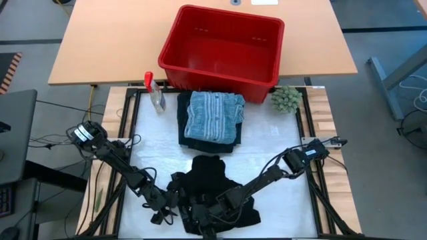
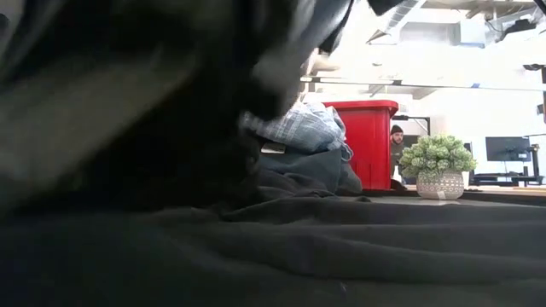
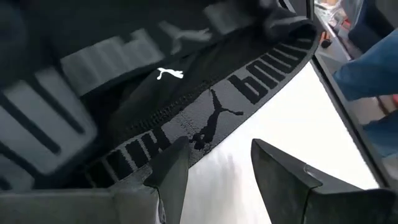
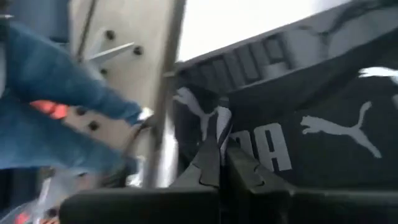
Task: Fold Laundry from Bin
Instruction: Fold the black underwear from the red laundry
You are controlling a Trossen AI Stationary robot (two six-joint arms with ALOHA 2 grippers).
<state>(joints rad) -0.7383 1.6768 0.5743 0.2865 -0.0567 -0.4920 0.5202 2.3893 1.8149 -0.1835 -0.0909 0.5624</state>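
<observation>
A black garment (image 1: pixel 207 183) with a grey logo waistband (image 3: pixel 205 118) lies spread on the white mat near the table's front edge. My left gripper (image 3: pixel 217 165) stands open at its left side, the waistband's edge just past one fingertip. At the garment's near edge my right gripper (image 4: pixel 221 158) is shut on the waistband. A folded stack of laundry (image 1: pixel 212 117), grey-blue on dark navy, rests on the mat in front of the red bin (image 1: pixel 223 47). In the low view black cloth (image 2: pixel 256 256) fills the foreground. My right gripper has its two fingers closed together on the black garment's waistband (image 4: pixel 211 134), beside a white logo. The fingers slant down onto it from the table's near right. How many layers lie between them does not show. The garment lies on the mat.
A clear spray bottle (image 1: pixel 155 93) stands left of the stack, and a small potted plant (image 1: pixel 285 99) right of it. A person in blue jeans (image 4: pixel 50 124) stands at the table's near edge. Bare mat (image 1: pixel 280 140) lies right of the stack.
</observation>
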